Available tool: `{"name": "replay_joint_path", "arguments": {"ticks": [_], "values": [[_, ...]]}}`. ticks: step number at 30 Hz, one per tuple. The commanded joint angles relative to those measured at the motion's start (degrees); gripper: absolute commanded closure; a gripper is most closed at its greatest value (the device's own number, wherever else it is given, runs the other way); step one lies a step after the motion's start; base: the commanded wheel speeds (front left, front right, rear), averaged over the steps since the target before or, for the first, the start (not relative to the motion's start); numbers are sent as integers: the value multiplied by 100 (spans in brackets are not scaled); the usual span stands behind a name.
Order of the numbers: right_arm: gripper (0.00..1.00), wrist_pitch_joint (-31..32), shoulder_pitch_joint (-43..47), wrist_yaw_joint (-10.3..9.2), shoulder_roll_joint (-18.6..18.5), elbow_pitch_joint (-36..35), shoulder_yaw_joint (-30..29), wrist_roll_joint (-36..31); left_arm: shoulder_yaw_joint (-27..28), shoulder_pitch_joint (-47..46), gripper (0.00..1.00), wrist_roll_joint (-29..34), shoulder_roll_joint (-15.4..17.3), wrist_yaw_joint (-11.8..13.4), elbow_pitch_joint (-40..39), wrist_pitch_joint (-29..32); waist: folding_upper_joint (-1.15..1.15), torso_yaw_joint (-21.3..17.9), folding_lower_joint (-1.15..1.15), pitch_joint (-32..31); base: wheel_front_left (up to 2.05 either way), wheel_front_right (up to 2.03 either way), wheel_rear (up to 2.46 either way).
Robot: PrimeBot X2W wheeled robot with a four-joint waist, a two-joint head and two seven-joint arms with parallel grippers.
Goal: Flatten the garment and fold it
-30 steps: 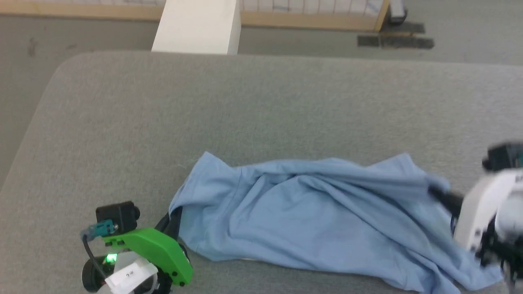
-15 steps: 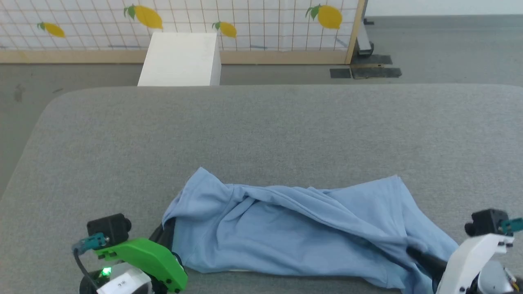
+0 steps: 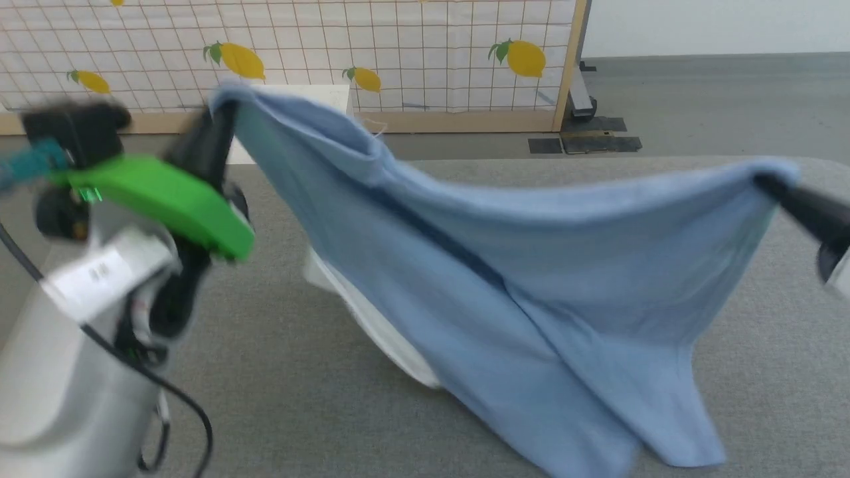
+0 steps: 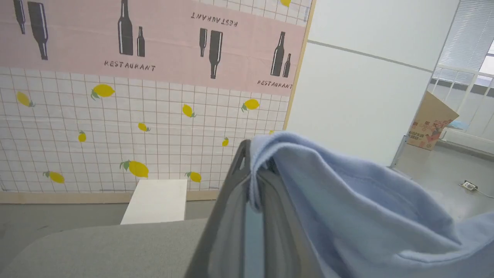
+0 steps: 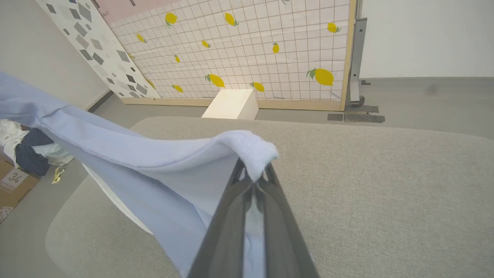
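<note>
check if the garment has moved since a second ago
Yes, upward. It lay bunched flat on the grey table; now most of the garment hangs above that table, stretched between the left gripper and the right gripper.

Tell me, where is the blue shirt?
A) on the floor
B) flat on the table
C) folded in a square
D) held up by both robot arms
D: the blue shirt hangs stretched between the left jaws and the right jaws, each shut on an upper corner.

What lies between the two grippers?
The shirt, pinched by the left gripper and the right gripper, hangs stretched between them, as the head view shows.
</note>
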Motion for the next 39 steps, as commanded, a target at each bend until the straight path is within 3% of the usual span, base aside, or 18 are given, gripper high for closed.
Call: {"name": "replay_joint_path", "arguments": {"ticks": [1,10,16,22,31,39], "values": [[100,42,-218,-6,-58,20,-41,58,17,-317,100,91,58,-56,45,35,0,2,0,16,0,0,0],[100,255,-1203,-6,-152,312,-26,1,-51,-1829,100,337,235,-276,624,377,0,-77,0,451,0,0,0],[100,298,-2215,-6,-55,637,45,-487,-203,-3002,100,678,421,-460,1307,664,0,-146,0,1279,0,0,0],[100,-3,-3700,-6,286,1156,-57,-1223,-300,-4439,100,1147,523,-606,2046,666,0,-245,0,2192,0,0,0],[100,-764,-5891,-6,737,2226,-187,-2289,-414,-6572,100,1991,415,-525,3120,-44,0,-362,0,3060,0,0,0],[100,-1609,-7005,-6,1067,2938,-358,-2920,-399,-7566,100,2406,290,-324,3635,-1005,0,-354,0,3552,0,0,0]]}}
